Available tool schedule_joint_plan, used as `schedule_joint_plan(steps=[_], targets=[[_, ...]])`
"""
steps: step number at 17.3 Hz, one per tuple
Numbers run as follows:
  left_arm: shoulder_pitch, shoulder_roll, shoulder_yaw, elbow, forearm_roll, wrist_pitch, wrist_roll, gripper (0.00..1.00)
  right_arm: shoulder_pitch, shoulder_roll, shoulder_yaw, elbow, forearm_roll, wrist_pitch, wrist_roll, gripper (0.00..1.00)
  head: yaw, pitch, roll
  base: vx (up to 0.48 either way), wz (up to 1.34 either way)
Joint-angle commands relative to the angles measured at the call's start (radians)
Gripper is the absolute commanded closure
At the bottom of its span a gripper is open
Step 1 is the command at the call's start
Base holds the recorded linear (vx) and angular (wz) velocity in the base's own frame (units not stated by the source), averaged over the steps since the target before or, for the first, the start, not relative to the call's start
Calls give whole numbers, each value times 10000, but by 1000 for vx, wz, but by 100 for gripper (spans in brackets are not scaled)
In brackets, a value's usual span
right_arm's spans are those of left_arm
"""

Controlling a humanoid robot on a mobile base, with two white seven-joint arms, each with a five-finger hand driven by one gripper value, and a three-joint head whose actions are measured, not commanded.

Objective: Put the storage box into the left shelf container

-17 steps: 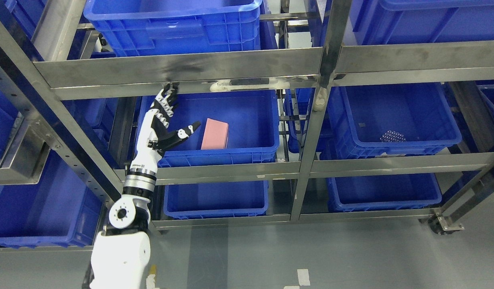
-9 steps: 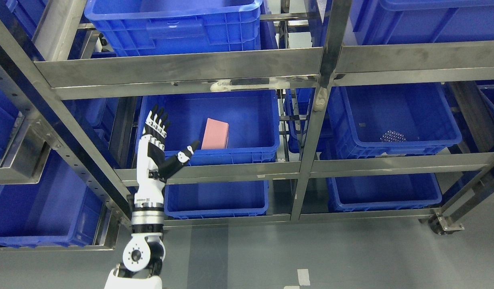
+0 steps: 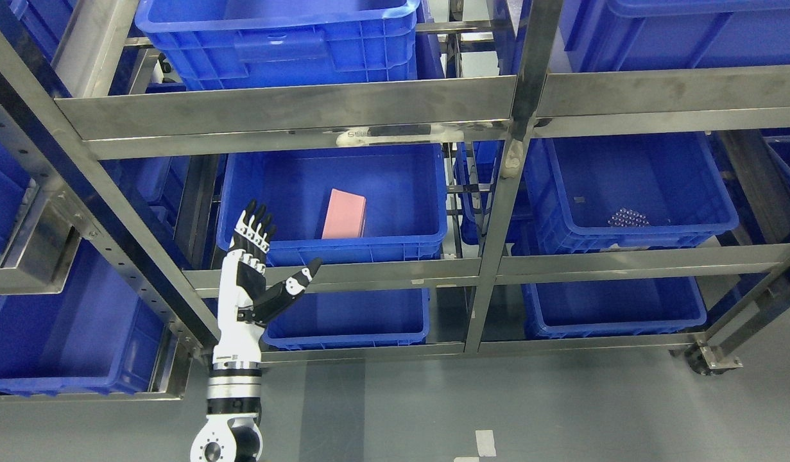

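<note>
A pink storage box (image 3: 344, 214) lies inside the blue left container (image 3: 343, 251) on the middle shelf, near its front wall. My left hand (image 3: 260, 266) is raised in front of the shelf, below and to the left of the box, outside the container. Its fingers are straight and spread, the thumb pointing right, and it holds nothing. The hand overlaps the container's front left corner and the steel rail beneath it. The right arm does not show.
A steel shelf frame (image 3: 292, 109) with upright posts (image 3: 497, 212) surrounds the bins. Another blue bin (image 3: 632, 240) with small metal parts (image 3: 627, 218) sits to the right. More blue bins fill the top, bottom and left shelves. Grey floor (image 3: 497, 410) lies below.
My left hand has drawn back out of the left container and dropped downward, from near the upper rail to below the container's front edge. The pink box stays in the container.
</note>
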Motion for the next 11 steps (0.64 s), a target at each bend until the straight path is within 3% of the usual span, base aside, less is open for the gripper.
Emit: schedule_joint_plan(steps=[1, 11], targets=[[234, 174, 911, -895, 3, 22, -132, 1, 0, -175, 0, 0, 77, -2, 3414, 0, 0, 0, 0, 0, 0], [235, 174, 912, -895, 3, 7, -133, 1, 0, -175, 0, 0, 77, -2, 3414, 0, 0, 0, 0, 0, 0]])
